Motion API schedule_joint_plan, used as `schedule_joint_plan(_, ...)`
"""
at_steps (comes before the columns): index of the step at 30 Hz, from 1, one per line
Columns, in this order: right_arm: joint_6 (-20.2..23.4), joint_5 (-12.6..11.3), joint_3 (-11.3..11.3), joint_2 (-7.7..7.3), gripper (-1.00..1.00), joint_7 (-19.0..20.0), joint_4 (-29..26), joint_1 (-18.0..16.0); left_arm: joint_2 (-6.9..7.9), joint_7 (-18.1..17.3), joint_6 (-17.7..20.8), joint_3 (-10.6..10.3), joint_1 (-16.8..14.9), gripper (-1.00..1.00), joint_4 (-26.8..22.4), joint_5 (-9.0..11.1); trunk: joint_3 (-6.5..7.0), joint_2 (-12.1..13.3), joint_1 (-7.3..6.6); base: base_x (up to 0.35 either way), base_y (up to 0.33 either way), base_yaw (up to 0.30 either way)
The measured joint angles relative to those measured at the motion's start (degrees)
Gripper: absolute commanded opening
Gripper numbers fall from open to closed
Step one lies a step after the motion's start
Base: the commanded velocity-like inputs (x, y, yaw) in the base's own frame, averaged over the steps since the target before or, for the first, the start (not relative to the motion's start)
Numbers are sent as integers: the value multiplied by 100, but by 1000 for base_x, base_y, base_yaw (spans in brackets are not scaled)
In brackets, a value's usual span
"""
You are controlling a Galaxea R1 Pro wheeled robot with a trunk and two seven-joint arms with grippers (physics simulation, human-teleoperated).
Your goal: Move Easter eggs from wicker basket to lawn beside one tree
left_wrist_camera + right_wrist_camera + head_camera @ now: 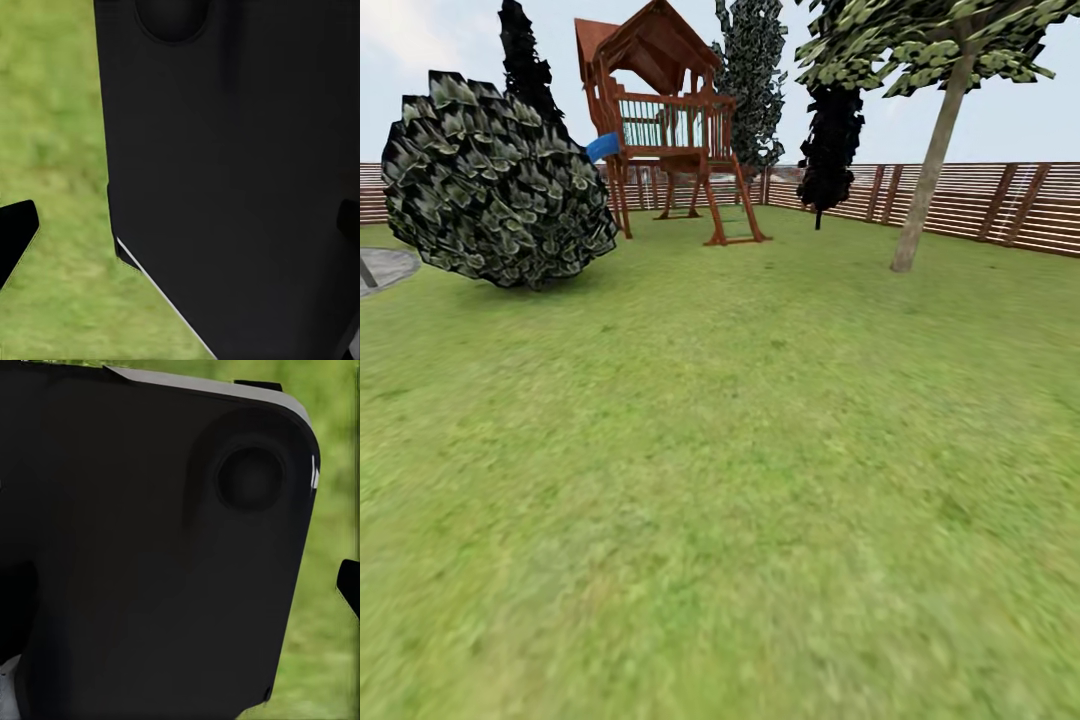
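From the head view, the lawn [740,480] took up basically the whole lower part of the shot, blurry short green grass running back to a brown slatted fence [980,200]. A big round ball-shaped bush [495,185] sat at the left, with a bit of grey paved path [382,268] poking out beside it at the edge. Further back stood a wooden playset [665,125] with a peaked roof, a ladder and a bit of blue slide [602,148]. At the right was the tree [932,165] with the pale grey-beige trunk, leaning a little, its blocky green canopy cut off by the top of the frame. Between the playset and that tree stood a thin dark tree [830,140] close to the fence.

In the left wrist view, a big black panel of the robot's body [232,172] blocked most of the picture, with grass off to the side. A black fingertip [16,232] stuck in at the edge. Couldn't tell how the jaws stood.

The right wrist view was the same deal: a dark rounded panel [150,555] up close, a strip of grass beside it, and one black fingertip [349,585] at the edge. Jaw state, no idea there either.
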Motion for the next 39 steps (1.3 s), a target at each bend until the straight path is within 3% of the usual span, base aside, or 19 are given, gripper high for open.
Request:
schedule_joint_plan(14,-211,-38,-23,28,100,6,-10,0,-6,9,0,0,1,100,0,0,0,0,0,320,0,0)
schedule_joint_plan(39,-205,0,0,-9,100,17,9,0,-7,17,1,0,-4,100,-1,8,0,0,0,320,0,0)
